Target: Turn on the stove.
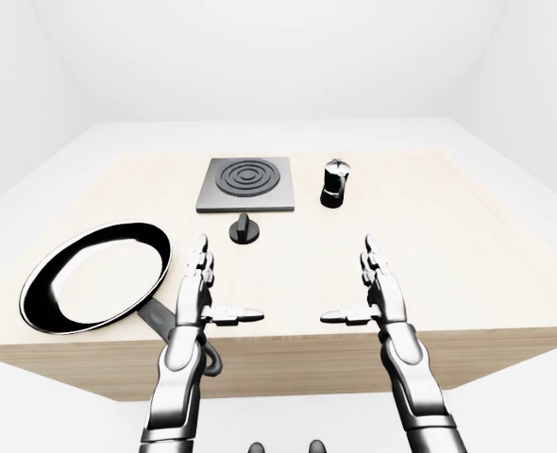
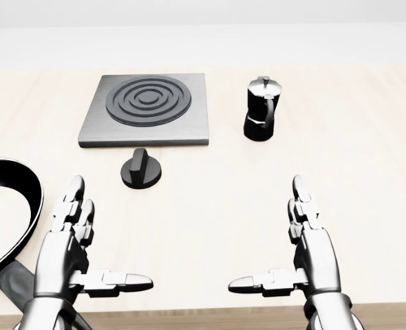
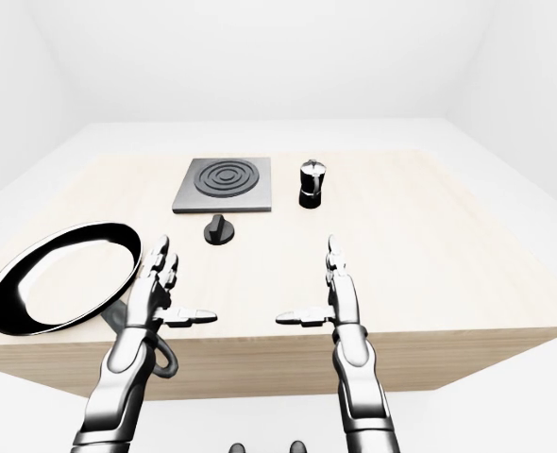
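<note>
A grey square stove plate (image 2: 144,110) with dark rings lies on the wooden table (image 2: 368,172) at the upper middle of the head view. Its black round knob (image 2: 141,169) sits just below the plate. My left hand (image 2: 86,240) is open, fingers up and thumb out, below and left of the knob, apart from it. My right hand (image 2: 292,240) is open and empty, well to the right of the knob. Neither hand touches anything.
A black moka pot (image 2: 261,108) stands to the right of the stove plate. A black frying pan (image 1: 94,276) with a white inside lies at the left, its handle under my left forearm. The table's near edge (image 1: 288,354) runs below my hands.
</note>
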{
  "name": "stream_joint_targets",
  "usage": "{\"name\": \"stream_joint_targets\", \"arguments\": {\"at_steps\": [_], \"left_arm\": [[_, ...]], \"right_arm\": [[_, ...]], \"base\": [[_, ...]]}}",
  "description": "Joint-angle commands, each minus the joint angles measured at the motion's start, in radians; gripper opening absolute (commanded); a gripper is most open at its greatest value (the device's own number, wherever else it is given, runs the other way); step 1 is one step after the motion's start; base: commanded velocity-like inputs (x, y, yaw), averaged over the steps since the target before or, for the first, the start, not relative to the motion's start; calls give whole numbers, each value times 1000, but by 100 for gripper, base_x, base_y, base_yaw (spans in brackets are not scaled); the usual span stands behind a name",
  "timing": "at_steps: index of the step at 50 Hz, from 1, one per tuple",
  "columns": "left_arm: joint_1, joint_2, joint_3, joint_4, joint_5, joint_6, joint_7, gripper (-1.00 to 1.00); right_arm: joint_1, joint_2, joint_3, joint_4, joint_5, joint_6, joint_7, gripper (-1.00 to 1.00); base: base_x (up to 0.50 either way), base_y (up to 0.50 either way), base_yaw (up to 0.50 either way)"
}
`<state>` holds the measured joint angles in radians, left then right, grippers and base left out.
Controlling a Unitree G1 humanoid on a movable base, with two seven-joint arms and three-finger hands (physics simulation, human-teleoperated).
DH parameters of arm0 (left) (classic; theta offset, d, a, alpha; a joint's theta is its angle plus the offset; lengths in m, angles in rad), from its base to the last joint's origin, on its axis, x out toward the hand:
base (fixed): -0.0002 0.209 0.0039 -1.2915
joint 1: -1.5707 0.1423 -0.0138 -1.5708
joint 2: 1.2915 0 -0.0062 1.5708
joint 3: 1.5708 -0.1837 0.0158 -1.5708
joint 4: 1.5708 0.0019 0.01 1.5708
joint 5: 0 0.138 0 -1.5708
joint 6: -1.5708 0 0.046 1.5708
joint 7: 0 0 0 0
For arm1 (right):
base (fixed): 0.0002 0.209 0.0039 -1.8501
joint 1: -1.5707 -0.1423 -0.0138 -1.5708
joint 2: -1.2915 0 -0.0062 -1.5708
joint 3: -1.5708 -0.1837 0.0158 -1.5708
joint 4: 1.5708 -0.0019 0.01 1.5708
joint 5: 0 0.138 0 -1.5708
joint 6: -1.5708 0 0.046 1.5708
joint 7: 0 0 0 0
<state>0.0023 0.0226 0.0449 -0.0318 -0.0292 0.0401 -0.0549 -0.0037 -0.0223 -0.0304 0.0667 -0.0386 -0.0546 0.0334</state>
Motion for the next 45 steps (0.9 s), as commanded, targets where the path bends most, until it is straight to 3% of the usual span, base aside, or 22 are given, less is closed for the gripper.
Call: {"name": "stream_joint_targets", "arguments": {"at_steps": [1,9,16,45], "left_arm": [[-2,1,-1,11,1,-5,-5,100],[1,1,-2,0,3,6,-6,100],[-2,0,-2,11,4,-2,-7,100],[-3,1,-2,13,8,1,-9,100]], "right_arm": [[-3,-1,0,11,-4,-3,-1,100],[-4,-1,-1,9,-4,4,-1,100],[-3,-1,-1,10,-4,4,0,100],[-6,-1,0,11,-5,12,0,100]], "base": [[0,0,0],[0,0,0],[19,0,0],[31,0,0]]}}
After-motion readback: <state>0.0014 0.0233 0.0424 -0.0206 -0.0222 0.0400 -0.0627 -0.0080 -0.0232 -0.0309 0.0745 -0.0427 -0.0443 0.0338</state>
